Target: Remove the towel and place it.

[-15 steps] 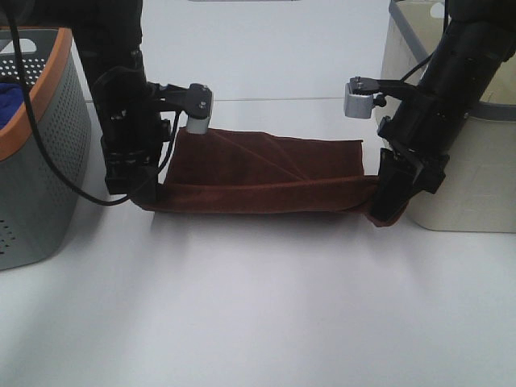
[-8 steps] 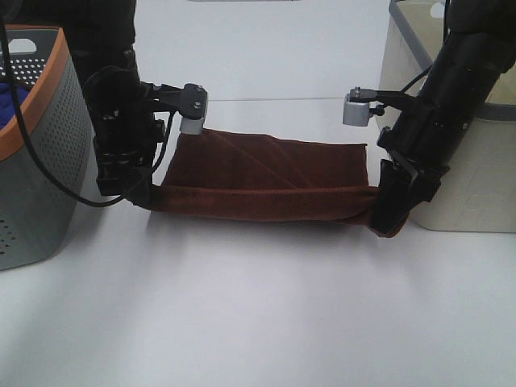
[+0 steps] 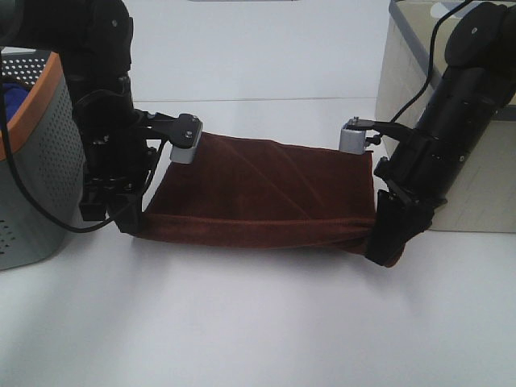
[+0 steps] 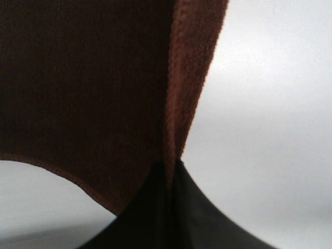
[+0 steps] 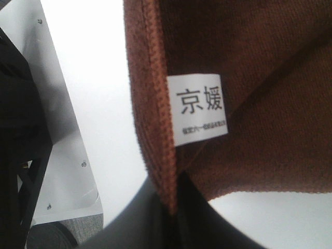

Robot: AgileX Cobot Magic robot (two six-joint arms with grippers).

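The towel [image 3: 262, 193] is a dark reddish-brown plush cloth, stretched between my two grippers and held just above the white table. My left gripper [image 3: 133, 222] is shut on its left corner; the left wrist view shows the towel [image 4: 93, 88] pinched at the stitched edge between the closed fingers. My right gripper [image 3: 385, 248] is shut on the right corner. The right wrist view shows the towel [image 5: 270, 62] with a white label [image 5: 199, 110] by the pinched hem.
A grey perforated basket [image 3: 36, 161] with an orange rim stands at the left, with a blue cloth [image 3: 14, 93] inside. A cream bin [image 3: 476, 185] stands at the right, behind the right arm. White table [image 3: 258, 322] lies in front.
Both grippers have moved toward the front of the table with the towel, which now hangs more spread out and lower between them.
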